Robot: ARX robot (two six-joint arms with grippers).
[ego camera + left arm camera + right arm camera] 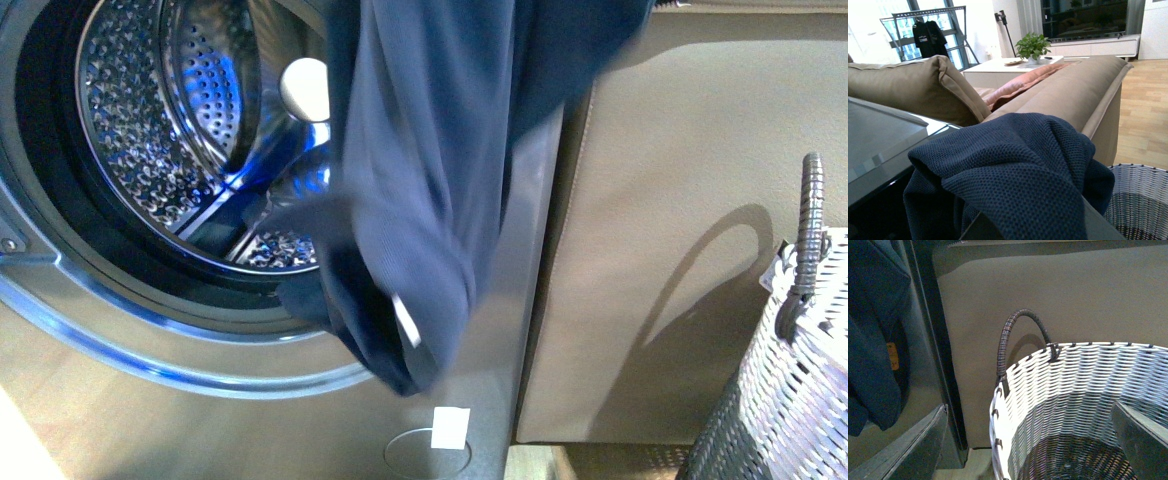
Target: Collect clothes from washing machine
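The clothes [420, 190], a dark navy garment with a small white tag, hang limp from above in front of the washing machine's [90, 330] open round porthole; the perforated steel drum [170, 130] shows behind. In the left wrist view the clothes [1018, 175] drape over my left gripper [1033, 230], which is shut on them; its fingers are mostly hidden by fabric. My right gripper [1033, 440] is open and empty above the woven basket [1068, 390]. The clothes [870, 365] also hang at the side of the right wrist view. Neither gripper shows in the front view.
The white-grey woven basket [800, 380] with a dark handle stands at the right, next to a beige sofa side [660, 250]. A white tag [449, 428] sits low on the machine. In the left wrist view the sofa back [1068, 90] and basket rim [1143, 200] lie beyond.
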